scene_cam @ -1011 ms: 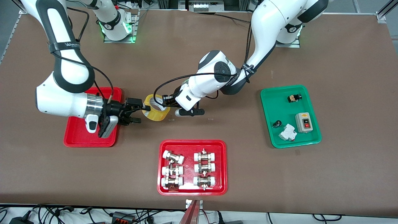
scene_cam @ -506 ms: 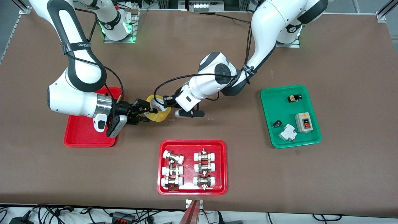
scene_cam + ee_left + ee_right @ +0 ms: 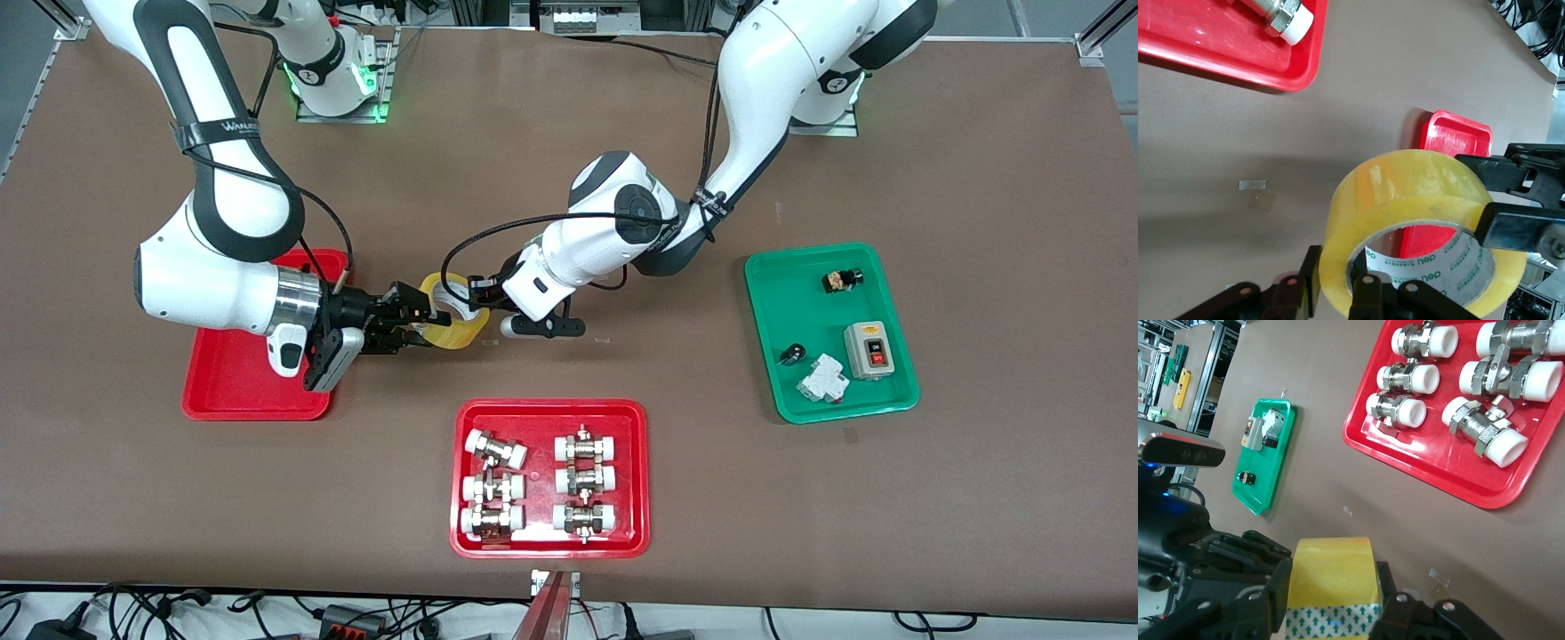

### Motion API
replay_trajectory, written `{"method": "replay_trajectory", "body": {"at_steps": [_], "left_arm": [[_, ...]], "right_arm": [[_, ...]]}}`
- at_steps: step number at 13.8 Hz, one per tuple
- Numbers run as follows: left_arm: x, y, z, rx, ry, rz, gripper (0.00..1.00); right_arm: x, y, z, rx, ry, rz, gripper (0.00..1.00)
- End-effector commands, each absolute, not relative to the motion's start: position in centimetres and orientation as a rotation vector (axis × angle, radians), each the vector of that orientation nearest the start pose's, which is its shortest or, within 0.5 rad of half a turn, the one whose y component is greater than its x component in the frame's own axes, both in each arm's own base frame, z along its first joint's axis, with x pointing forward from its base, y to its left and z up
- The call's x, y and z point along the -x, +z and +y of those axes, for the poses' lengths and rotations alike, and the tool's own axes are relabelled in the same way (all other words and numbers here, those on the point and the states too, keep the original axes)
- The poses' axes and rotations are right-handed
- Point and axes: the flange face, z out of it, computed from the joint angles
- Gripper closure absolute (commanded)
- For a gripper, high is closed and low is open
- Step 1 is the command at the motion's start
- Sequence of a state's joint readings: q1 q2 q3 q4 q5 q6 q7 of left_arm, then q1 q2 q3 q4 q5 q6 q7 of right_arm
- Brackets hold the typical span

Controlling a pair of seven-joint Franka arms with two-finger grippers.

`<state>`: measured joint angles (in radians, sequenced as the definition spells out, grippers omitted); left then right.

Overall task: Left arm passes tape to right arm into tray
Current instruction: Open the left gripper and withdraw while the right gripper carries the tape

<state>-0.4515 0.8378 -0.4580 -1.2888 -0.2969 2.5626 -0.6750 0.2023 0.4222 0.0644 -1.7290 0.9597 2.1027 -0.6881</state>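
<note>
The yellow tape [image 3: 452, 313] is held above the table, between both grippers, just off the plain red tray [image 3: 222, 387]. My left gripper [image 3: 474, 296] is shut on the roll's wall, with one finger inside the core and one outside [image 3: 1338, 288]. My right gripper [image 3: 416, 324] straddles the roll's width, and its pads [image 3: 1276, 592] press on both flat sides of the tape [image 3: 1331, 577]. In the left wrist view the tape [image 3: 1405, 193] fills the foreground, with the right gripper's black fingers [image 3: 1511, 227] on its rim and the tray [image 3: 1455, 130] past them.
A red tray with white-capped metal fittings [image 3: 636, 471] lies nearer the front camera than the tape. A green tray [image 3: 782, 391] with small electrical parts lies toward the left arm's end. Both also show in the right wrist view, the red one [image 3: 1368, 437] and the green one [image 3: 1281, 447].
My right gripper has moved a little further onto the tape and closed its fingers around the roll. The left gripper has kept its grip and barely moved.
</note>
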Motion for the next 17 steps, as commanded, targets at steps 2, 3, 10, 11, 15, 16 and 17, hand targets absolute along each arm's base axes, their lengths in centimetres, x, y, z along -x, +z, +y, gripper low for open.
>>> {"method": "replay_trajectory", "body": {"at_steps": [2,3,10,11,15,16,17], "left_arm": [[-62.3,38.5,-47.5,-2.377,0.057,0.328,0.0],[-63.2,41.0,-45.3,-2.397,0.057,0.326,0.0],[-65.1,52.6,-20.2,-2.666,-0.295,0.383,0.0],[-64.3,52.5,-16.5,-2.801,-0.364,0.411,0.0],[-63.7,55.2,-12.4,-3.099,-0.254,0.363,0.0],[-63.7,55.4,-11.9,-3.108,-0.25,0.378,0.0],[-63.6,56.1,-11.1,-3.125,-0.244,0.393,0.0]], "right_arm": [[-63.1,36.0,20.7,2.257,-0.18,-0.472,0.97],[-63.1,36.0,20.7,2.257,-0.178,-0.471,0.97],[-64.1,35.6,12.1,2.277,-0.115,-0.447,0.99],[-64.0,35.3,9.5,2.295,-0.086,-0.449,0.99],[-62.8,32.3,-1.7,2.315,0.018,-0.449,0.98],[-62.2,30.8,-4.3,2.301,0.035,-0.439,0.98],[-61.6,29.0,-6.6,2.274,0.047,-0.429,0.98]]}}
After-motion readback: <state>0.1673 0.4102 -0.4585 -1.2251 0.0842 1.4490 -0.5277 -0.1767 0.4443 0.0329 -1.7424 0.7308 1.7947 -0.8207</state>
